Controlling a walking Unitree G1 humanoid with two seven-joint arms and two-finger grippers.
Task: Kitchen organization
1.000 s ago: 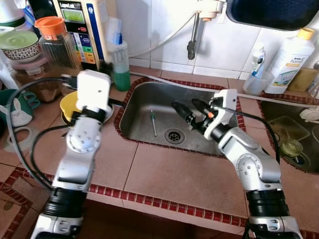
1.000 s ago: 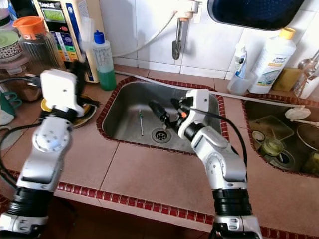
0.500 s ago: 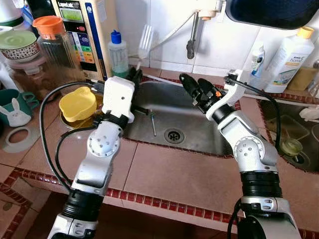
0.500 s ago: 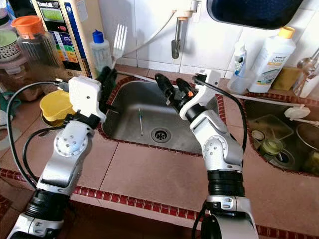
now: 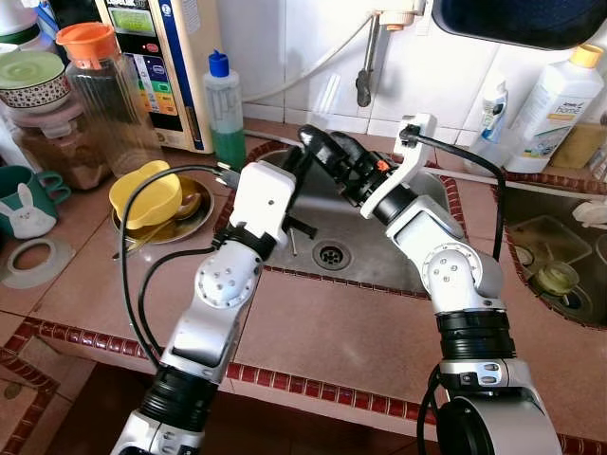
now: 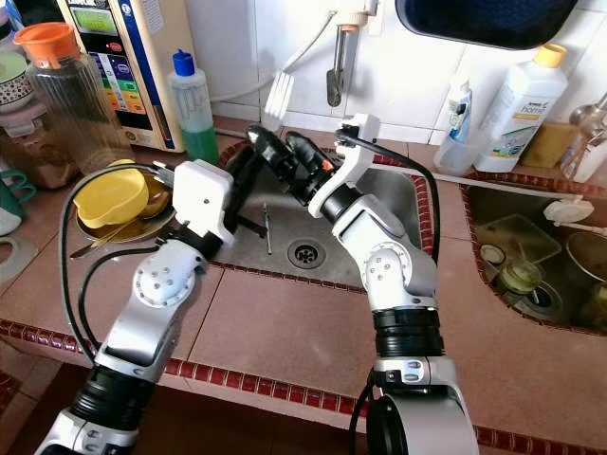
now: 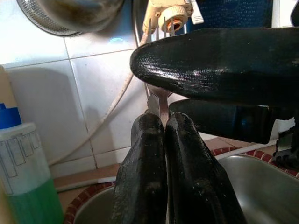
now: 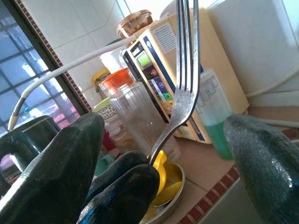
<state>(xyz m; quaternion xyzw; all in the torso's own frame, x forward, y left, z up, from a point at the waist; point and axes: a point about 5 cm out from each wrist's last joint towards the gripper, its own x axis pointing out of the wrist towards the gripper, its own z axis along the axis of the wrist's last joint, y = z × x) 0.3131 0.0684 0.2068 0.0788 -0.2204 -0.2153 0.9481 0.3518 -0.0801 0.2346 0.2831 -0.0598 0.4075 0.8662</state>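
Bright, even daylight; eye views sharp; wrist views blur close up.

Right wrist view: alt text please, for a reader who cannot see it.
A metal fork stands tines-up, its handle pinched by the left gripper, between the right gripper's open black fingers. Behind stand a jar and a green-liquid bottle.

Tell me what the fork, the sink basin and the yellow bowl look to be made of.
The silver fork held upright in the left hand: shiny metal, with bright reflections along its tines. The sink basin: brushed steel by its dull grey sheen. The yellow bowl: probably plastic, judging by its even, matte colour.
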